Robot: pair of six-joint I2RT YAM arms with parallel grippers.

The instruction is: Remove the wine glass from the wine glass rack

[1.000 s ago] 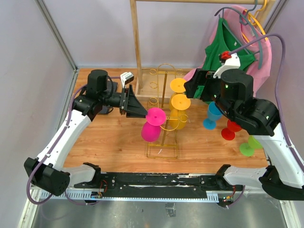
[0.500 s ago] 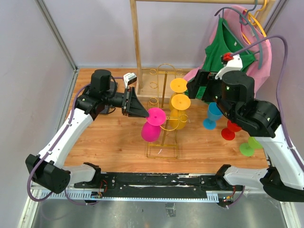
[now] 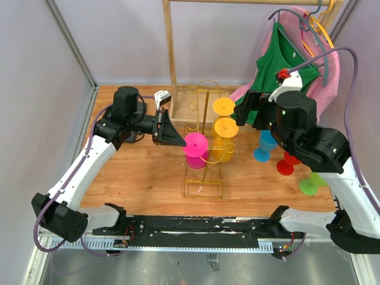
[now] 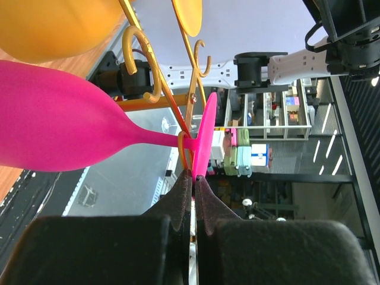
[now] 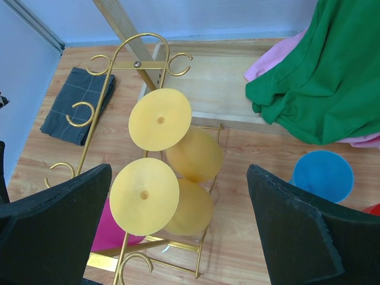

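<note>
The gold wire wine glass rack (image 3: 205, 178) stands mid-table. A pink wine glass (image 3: 196, 145) hangs on its left side, stem in a ring holder, bowl (image 4: 59, 119) toward the table. My left gripper (image 3: 181, 142) reaches in from the left. In the left wrist view the gripper (image 4: 194, 175) is shut on the rim of the pink foot disc (image 4: 206, 133). Two yellow wine glasses (image 3: 226, 127) hang on the rack's right side. My right gripper (image 5: 178, 172) hovers open above the yellow glasses (image 5: 144, 196) and the rack (image 5: 113, 65), holding nothing.
Blue (image 3: 266, 144), red (image 3: 288, 161) and green (image 3: 310, 184) glasses stand on the table to the right, under the right arm. A wooden clothes rail (image 3: 170, 59) stands behind the rack, with green and pink garments (image 3: 285, 53) hanging at the back right. A dark folded cloth (image 5: 77, 104) lies left of the rack.
My left jaws have closed onto the pink glass's foot disc. The pink bowl has swung slightly in under the disc. The right arm has shifted only a little.
</note>
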